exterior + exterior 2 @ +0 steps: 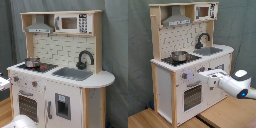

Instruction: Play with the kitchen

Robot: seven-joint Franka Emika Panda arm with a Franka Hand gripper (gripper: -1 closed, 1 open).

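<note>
The kitchen (59, 70) fills most of the frame in both exterior views, white and light wood. A small metal pot (32, 62) sits on the black hob (39, 66), left of centre in the first exterior view; what it holds cannot be seen. The grey sink (73, 73) lies right of the hob, its basin showing nothing inside, with the black tap (85, 59) arched behind it. A hood (39, 25) and a toy microwave (73, 23) sit in the upper part.

In the second exterior view the white arm (234, 86) reaches in from the lower right, stretched roughly level. Its tool (202, 76) is at the kitchen front, by the knobs (186, 76) above the oven door (192, 96). Whether the tool is spread or pressed together cannot be told.
</note>
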